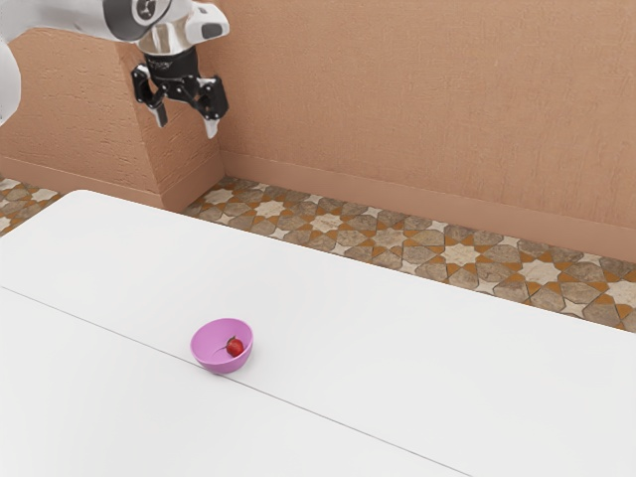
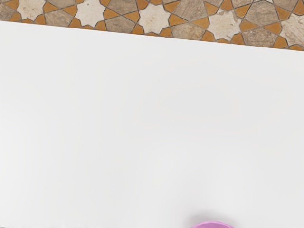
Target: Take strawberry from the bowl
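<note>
Grasp and removal remain: the black two-finger pincer point(image 1: 186, 123) hangs spread, empty, the red strawberry point(image 1: 236, 347) inside the round pink bowl point(image 1: 222, 364), off the white tabletop's point(image 1: 447, 368) edges.

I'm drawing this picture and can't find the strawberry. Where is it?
In the exterior view, the strawberry sits inside the pink bowl on the white table, toward the exterior view's left, below the raised gripper.
</note>
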